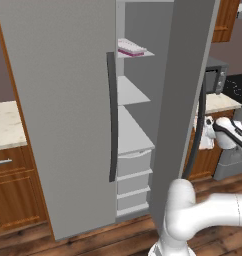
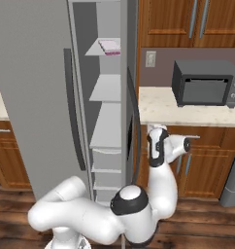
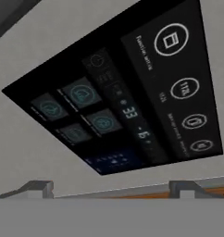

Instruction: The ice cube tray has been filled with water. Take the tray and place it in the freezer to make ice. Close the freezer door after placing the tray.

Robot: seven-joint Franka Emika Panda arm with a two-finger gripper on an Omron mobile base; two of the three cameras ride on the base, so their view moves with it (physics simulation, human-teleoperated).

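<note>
Fingers sit spread with nothing between them, right up against the black dispenser panel on the outer face of the freezer door. The door stands open edge-on beside the freezer, hand on the far side from the shelves. Ice cube tray already lies on the top shelf, so closing looks like a push on that face toward the cabinet.

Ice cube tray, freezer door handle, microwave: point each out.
ice cube tray [image 1: 131, 47]: left base view, top face, on the upper shelf.
freezer door handle [image 2: 134, 127]: right base view, mid bar.
microwave [image 2: 202, 90]: right base view, front glass.
</note>
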